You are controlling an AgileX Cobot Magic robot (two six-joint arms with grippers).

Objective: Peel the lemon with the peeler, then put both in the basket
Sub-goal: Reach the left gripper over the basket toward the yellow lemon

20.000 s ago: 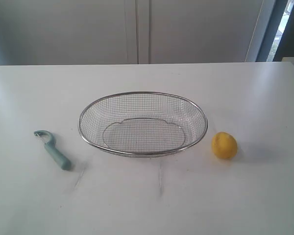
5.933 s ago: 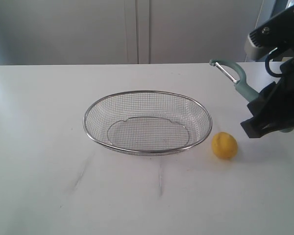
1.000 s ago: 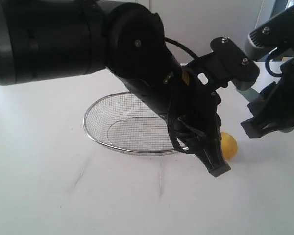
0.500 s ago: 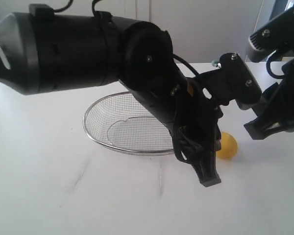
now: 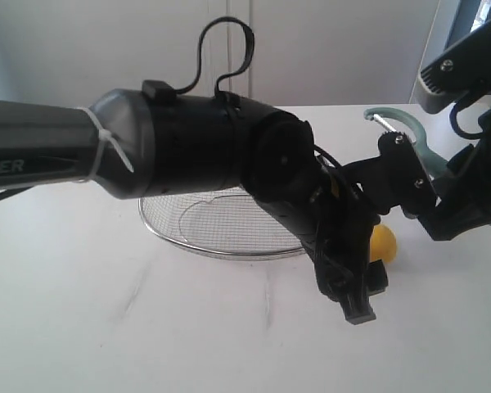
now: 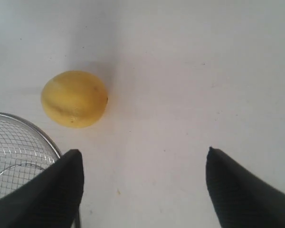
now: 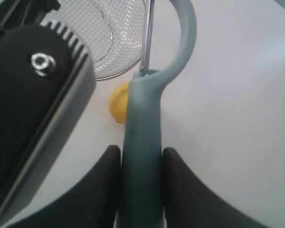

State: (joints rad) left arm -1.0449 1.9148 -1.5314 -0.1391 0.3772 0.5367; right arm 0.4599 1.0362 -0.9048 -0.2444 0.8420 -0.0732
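Observation:
The yellow lemon lies on the white table right of the wire basket, half hidden behind my left arm. My left gripper has reached across and hangs open well above the table beside the lemon, with nothing between its fingertips. The basket's rim lies beside one finger. My right gripper is shut on the handle of the teal peeler, which is held in the air with its curved head and blade up. The lemon lies below and beyond it.
My left arm's thick black body crosses over the basket and hides most of it. Its wrist block sits close beside the peeler. Bare white table lies in front, and a pale cabinet wall stands behind.
My left gripper has gone from shut to wide open and is about as high as before, by the lemon. The peeler's head now shows above the left wrist. The lemon has not moved.

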